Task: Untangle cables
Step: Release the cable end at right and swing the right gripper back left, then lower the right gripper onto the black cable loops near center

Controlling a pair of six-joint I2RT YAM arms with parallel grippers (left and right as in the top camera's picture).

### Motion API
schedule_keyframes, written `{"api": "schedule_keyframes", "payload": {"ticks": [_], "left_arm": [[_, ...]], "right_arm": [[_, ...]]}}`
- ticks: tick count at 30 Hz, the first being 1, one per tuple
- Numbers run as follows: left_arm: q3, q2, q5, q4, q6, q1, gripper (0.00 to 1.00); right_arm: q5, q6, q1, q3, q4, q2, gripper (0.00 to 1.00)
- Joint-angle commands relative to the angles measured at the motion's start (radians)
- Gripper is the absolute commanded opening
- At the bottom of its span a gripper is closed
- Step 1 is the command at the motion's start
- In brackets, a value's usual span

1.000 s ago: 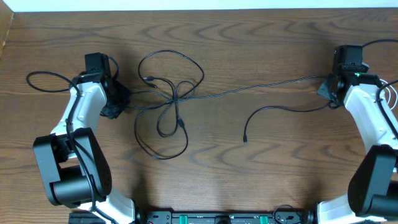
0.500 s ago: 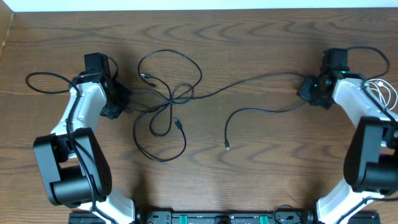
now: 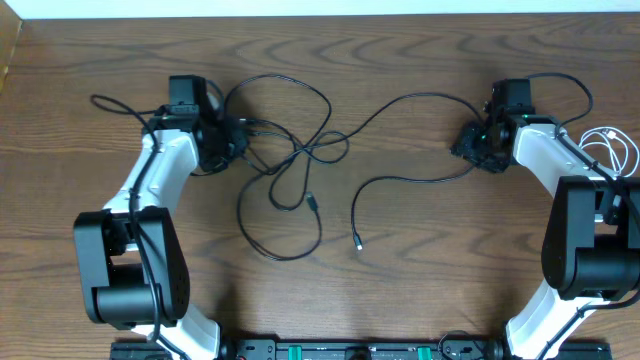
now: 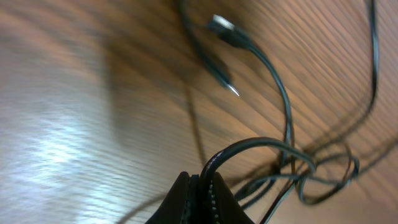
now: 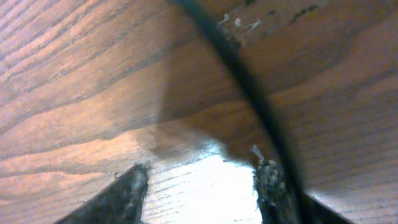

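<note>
Overhead: the two black cables (image 3: pixel 290 165) lie looped through one another left of the counter's (image 3: pixel 420 300) middle, toward the far edge, and the knot is not yet undone. One strand runs out toward the right edge, and a free plug (image 3: pixel 358 243) lies nearer the front edge. The white cable (image 3: pixel 618 150) sits apart at the right edge, seemingly already freed. The left end effector (image 3: pixel 228 140) is at the tangle's left side, the right end effector (image 3: pixel 472 147) at the long strand's far end.

Left wrist: the left end effector (image 4: pixel 203 184) is pressed together, pinching a black loop, with the tangle just beyond.

Right wrist: the right end effector (image 5: pixel 200 182) stands spread over bare wood, a black strand passing beside one finger, unpinched. On this showing, most of the separating is left to do
</note>
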Motion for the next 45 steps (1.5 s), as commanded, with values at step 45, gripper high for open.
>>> {"api": "schedule_keyframes", "payload": {"ticks": [45], "left_arm": [[0.003,0.01,0.707,0.023,0.617,-0.053,0.08]], "right_arm": [[-0.295,-0.209,0.271,0.0,0.171,-0.24,0.94]]}}
